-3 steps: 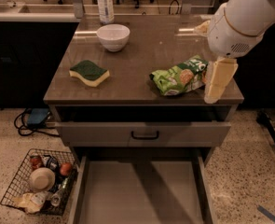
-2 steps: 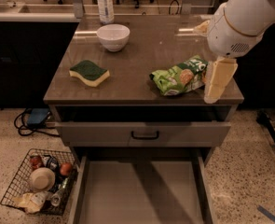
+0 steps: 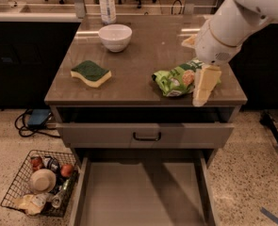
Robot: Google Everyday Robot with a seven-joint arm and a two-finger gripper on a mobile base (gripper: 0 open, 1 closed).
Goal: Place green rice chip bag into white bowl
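Hovering over the front right corner of the desk (image 3: 143, 60), the robot's gripper (image 3: 202, 86) hangs against the right end of the green rice chip bag (image 3: 175, 80), lower and further left than it was a second ago; whether it is spread or closed on the foil cannot be told from this angle. Nothing else has shifted: the bag lies crumpled on the desk, seemingly unlifted, well apart from the white bowl (image 3: 115, 36) at the back left, so lifting and carrying remain to be done.
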